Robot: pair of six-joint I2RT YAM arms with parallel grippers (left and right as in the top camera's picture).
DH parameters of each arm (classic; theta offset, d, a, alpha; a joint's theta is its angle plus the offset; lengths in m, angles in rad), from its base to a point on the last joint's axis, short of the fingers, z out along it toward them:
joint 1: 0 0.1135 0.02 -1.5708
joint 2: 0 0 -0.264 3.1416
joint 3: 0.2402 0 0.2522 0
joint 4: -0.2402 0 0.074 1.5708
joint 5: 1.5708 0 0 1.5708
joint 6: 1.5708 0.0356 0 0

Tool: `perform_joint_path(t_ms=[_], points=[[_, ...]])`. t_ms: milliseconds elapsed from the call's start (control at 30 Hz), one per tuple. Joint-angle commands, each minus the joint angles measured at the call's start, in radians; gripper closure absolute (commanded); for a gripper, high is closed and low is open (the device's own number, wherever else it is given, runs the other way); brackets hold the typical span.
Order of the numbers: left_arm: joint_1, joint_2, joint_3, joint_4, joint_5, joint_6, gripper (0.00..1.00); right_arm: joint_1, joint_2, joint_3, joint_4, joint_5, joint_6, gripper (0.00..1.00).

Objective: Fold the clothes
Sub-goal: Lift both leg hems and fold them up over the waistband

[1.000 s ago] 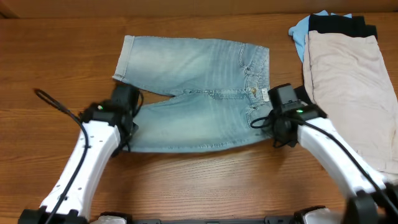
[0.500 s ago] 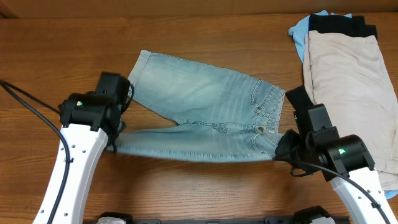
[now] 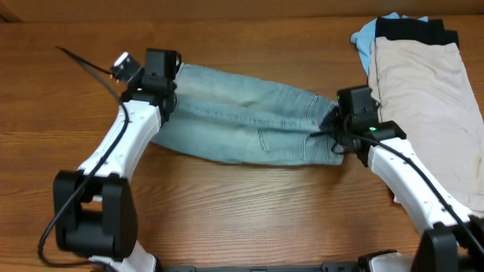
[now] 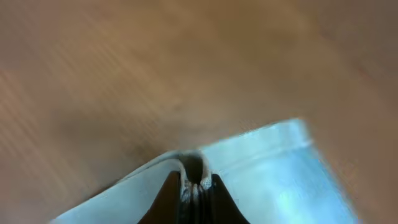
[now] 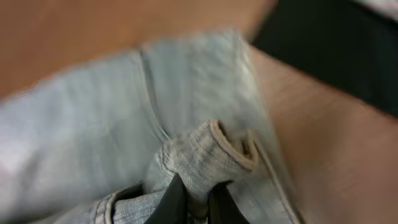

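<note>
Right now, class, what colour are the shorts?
Light-wash blue denim shorts, clearest in the overhead view.

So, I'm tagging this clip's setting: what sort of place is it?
Probably a robot laundry-folding test bench: left gripper and right gripper pinch denim shorts on a wooden table, beside a pile of beige, black and blue garments.

Light-wash denim shorts point(image 3: 249, 121) folded lengthwise, beside stacked garments point(image 3: 420, 75).

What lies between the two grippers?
The shorts span the stretch from the left gripper to the right gripper, each shut on one end; the overhead view shows this.
</note>
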Motion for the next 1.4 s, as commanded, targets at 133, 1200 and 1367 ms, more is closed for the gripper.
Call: perform_joint_path(t_ms=[133, 1200, 1367], points=[[0.004, 0.154, 0.009, 0.287, -0.019, 0.121, 0.00, -0.010, 0.147, 0.011, 0.260, 0.047, -0.112, 0.00], [0.289, 0.211, 0.203, -0.191, 0.743, 0.879, 0.06, -0.063, 0.111, 0.116, -0.147, -0.102, -0.451, 0.11], [0.280, 0.240, 0.203, -0.196, 0.779, 0.952, 0.17, -0.063, 0.111, 0.116, -0.154, -0.101, -0.443, 0.11]])
